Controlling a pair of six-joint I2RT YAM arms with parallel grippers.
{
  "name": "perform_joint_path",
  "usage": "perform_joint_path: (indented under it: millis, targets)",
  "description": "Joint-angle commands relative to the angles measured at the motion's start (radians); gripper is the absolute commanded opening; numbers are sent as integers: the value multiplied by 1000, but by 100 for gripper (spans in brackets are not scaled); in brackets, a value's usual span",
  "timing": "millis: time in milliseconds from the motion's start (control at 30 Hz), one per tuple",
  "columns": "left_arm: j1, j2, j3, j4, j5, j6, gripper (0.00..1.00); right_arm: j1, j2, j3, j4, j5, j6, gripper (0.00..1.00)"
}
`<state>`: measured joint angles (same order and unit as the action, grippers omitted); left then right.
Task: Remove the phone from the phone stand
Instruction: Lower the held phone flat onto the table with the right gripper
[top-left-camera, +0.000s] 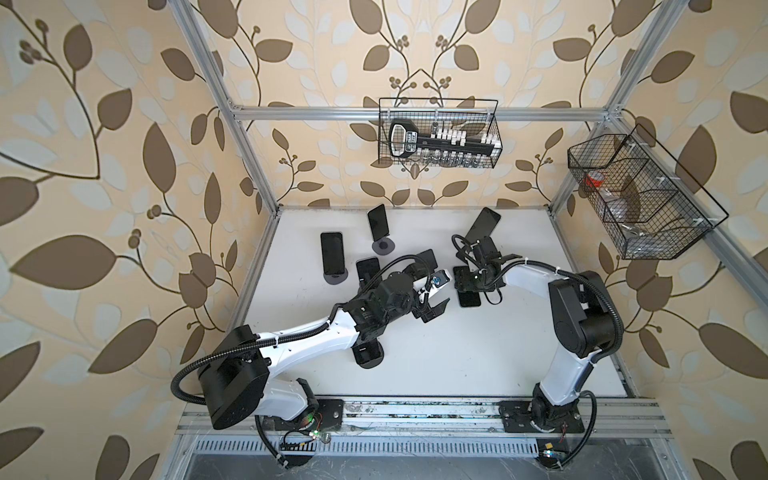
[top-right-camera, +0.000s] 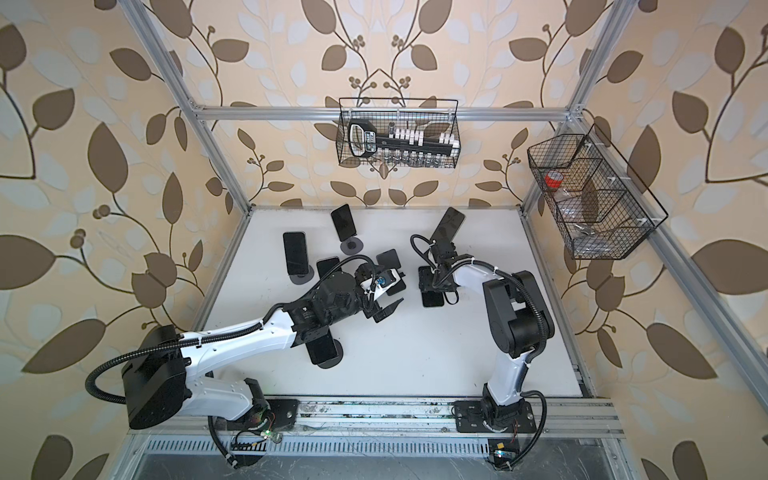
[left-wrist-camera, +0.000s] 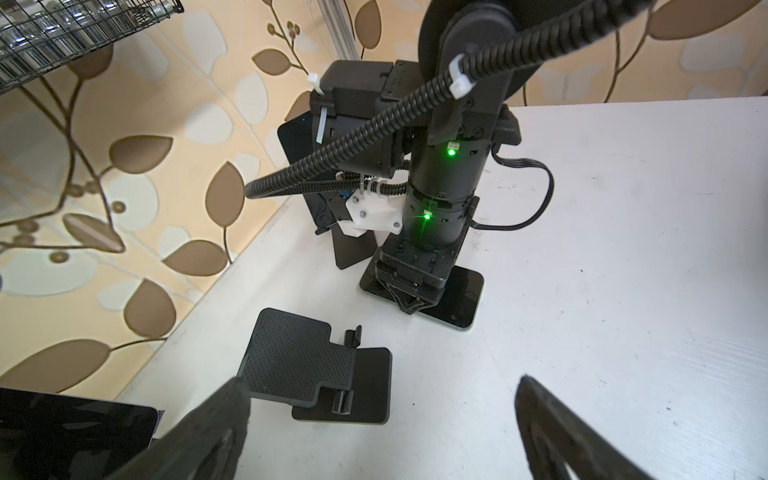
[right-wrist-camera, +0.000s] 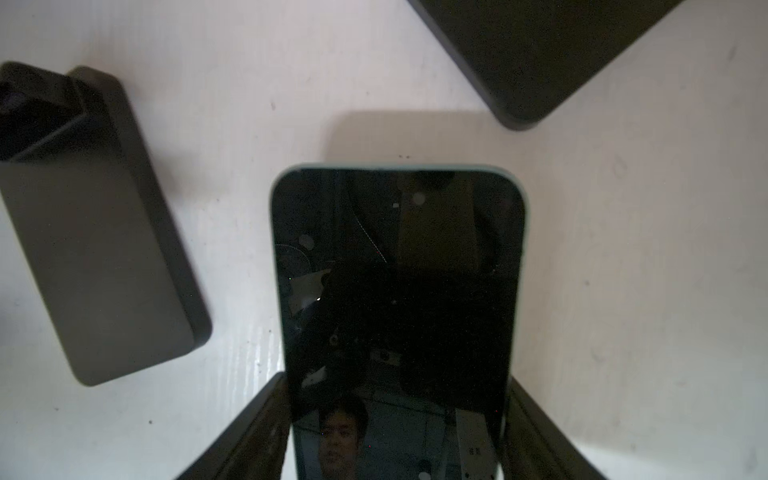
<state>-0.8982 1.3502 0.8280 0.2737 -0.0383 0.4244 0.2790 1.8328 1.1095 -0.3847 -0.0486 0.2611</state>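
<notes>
I log two arms, left arm (top-left-camera: 307, 332) and right arm (top-left-camera: 559, 374): white link shells, black joint housings. Black ribbed conduit (left-wrist-camera: 374, 124), white zip ties (left-wrist-camera: 461, 82); green LEDs (left-wrist-camera: 451, 151) on right arm's wrist barrel.

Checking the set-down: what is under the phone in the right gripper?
White table shows around the phone, nothing poking out from below. The spot directly beneath is hidden by the phone, clamped in the right gripper.

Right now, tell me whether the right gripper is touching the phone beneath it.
Touching. The right wrist view shows it: the right gripper is shut on the phone, a finger against each long edge, no gap on either side.
</notes>
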Motion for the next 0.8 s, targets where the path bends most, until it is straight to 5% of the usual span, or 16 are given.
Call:
perform_joint_path:
  millis: [0,767]
  targets:
    - [-13,-16,15,20,-16,26,99,13,29,25,-5,-7,-3,69]
    - [-40,-8,23,1,-50,58,99,33,-40,-68,23,126,82,74]
